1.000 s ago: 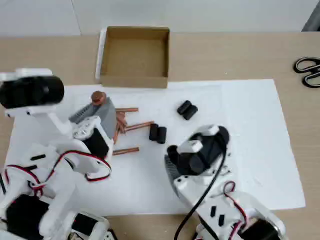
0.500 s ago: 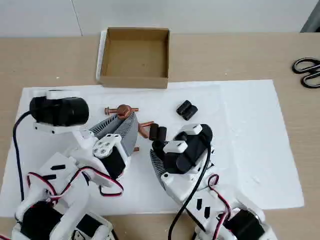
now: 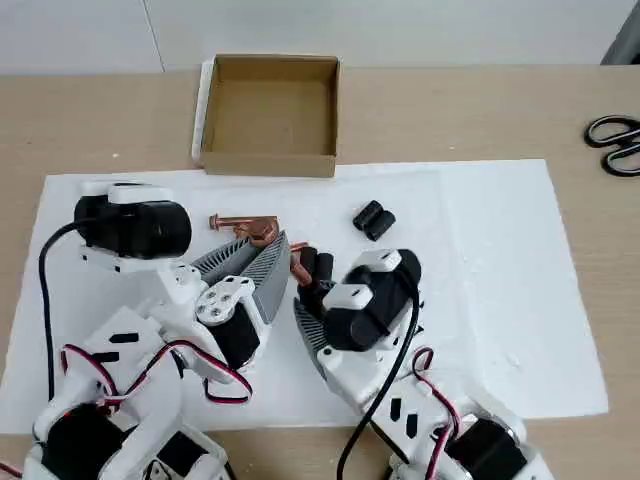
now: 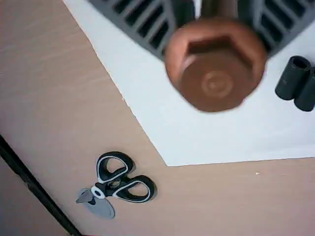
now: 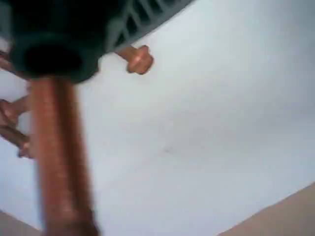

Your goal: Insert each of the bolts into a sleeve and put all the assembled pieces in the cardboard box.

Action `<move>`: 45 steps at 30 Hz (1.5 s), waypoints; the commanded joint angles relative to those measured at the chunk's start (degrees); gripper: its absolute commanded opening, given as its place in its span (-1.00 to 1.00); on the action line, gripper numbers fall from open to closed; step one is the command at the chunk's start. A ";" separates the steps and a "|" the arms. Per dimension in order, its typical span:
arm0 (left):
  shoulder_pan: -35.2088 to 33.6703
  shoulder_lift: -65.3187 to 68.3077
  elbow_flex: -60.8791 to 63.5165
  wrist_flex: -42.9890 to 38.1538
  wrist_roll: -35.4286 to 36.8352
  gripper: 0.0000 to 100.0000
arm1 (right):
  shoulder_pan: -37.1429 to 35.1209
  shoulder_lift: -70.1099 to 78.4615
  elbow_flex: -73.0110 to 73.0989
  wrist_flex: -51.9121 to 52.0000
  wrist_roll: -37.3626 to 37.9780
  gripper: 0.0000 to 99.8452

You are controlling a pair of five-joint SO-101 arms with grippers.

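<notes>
- The left gripper, left of centre in the high view, is clenched on a copper bolt. The left wrist view shows the bolt's hexagonal head between the grey ribbed fingers.
- The right gripper, just to the right at mid-frame, is clamped on a black sleeve. The sleeve's open end faces the right wrist camera.
- The tips of the two grippers sit close together, angled toward each other above the white paper sheet that covers the lower part of the table.
- In the right wrist view a copper shaft meets the rim of the held sleeve. Whether it has entered the bore cannot be told.
- A loose bolt lies flat on the sheet just above the left gripper's tips.
- A pair of sleeves, both black, lies side by side and touching on the sheet. They are up and to the right of the grippers and apart from them.
- The cardboard box stands open at the upper left of centre. It rests on the bare table just beyond the sheet's top edge.
- Black-handled scissors lie on the table at the far right edge of the frame, off the sheet.
</notes>
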 commanded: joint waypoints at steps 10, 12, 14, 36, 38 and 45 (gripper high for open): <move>0.26 -0.44 0.57 -1.85 0.09 -0.99 | -3.82 -0.48 -0.70 -1.45 0.62 -0.99; 0.26 -0.44 0.57 -1.85 0.00 -0.99 | -3.74 -0.48 -0.70 -1.36 0.62 -0.99; 0.26 -0.44 0.22 -1.93 0.00 -0.99 | -3.47 -0.48 -0.53 -1.01 0.62 -0.99; 0.18 -0.53 -3.03 -1.67 0.00 -0.99 | -0.57 -0.48 0.79 -0.92 0.62 -0.99; 0.18 -0.44 -4.00 -1.49 0.00 -0.99 | -0.57 -0.48 1.32 -0.92 0.62 -0.99; 0.26 -0.35 -5.67 1.67 -0.09 -0.99 | -0.57 -0.48 1.32 -1.36 0.62 -0.99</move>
